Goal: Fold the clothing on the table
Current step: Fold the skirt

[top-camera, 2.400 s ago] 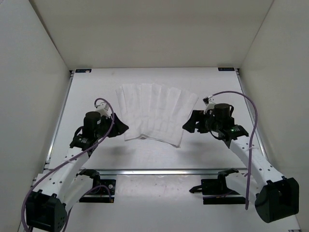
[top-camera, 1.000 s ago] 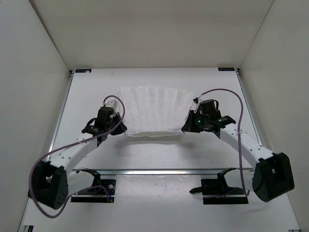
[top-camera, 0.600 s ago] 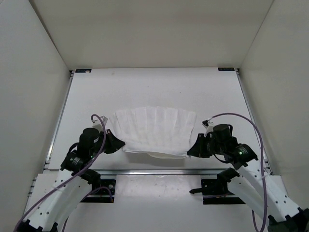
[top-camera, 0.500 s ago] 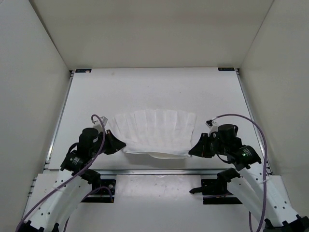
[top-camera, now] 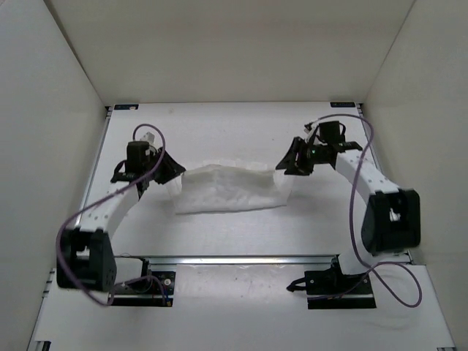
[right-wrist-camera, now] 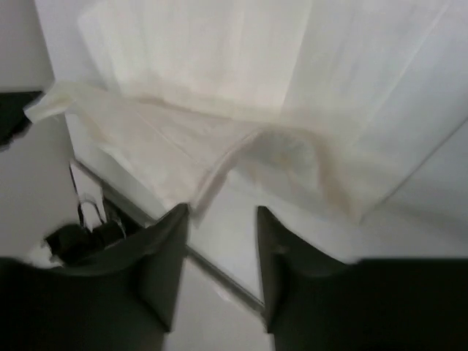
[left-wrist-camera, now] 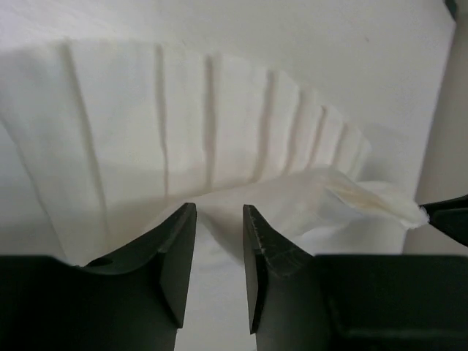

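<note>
Finishing first fold: left pincer [top-camera: 178, 172], right pincer [top-camera: 281, 164] narrowly parted, empty, beside clothing [top-camera: 230, 191] ends. Next, probably regrip for second fold.

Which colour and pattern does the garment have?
Plain white, the thin fabric garment shows parallel crease lines; clearest in the left wrist view.

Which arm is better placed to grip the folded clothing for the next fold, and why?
Left, marginally: the left gripper is open with the clothing's folded edge raised up at its tips. The right gripper is open too, but its end is humped.
</note>
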You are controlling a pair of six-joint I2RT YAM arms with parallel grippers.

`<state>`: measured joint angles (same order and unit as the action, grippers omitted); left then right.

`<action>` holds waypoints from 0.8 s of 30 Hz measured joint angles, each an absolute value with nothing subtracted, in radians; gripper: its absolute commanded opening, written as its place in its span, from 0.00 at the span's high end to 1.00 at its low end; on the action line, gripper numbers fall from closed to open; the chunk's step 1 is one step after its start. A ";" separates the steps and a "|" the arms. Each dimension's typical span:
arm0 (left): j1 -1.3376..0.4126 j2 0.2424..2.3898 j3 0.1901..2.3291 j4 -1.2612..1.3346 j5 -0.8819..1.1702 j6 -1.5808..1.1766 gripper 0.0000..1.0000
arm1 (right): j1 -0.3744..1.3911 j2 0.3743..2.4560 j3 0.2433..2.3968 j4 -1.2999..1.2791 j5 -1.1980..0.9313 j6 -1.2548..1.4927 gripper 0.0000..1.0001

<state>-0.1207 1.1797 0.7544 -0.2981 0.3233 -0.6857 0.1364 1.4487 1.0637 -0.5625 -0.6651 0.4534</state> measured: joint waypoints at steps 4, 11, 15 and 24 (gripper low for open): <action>-0.068 1.457 0.896 -0.183 0.279 -0.676 0.48 | 0.103 1.710 1.260 -0.478 -0.563 0.459 0.37; -0.078 1.472 0.822 -0.117 0.273 -0.647 0.42 | 0.102 1.655 1.134 -0.418 -0.447 0.462 0.27; -0.117 1.380 0.735 -0.159 0.264 -0.616 0.41 | 0.130 1.542 0.956 -0.414 -0.424 0.491 0.26; -0.149 1.156 0.530 -0.229 0.215 -0.596 0.41 | 0.186 1.510 0.735 -0.278 -0.466 0.592 0.29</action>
<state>-0.1486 1.1561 0.5301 -0.2295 0.2150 -0.5964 0.1864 1.5097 0.7353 -0.2779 -0.4656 0.5919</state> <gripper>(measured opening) 0.593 0.744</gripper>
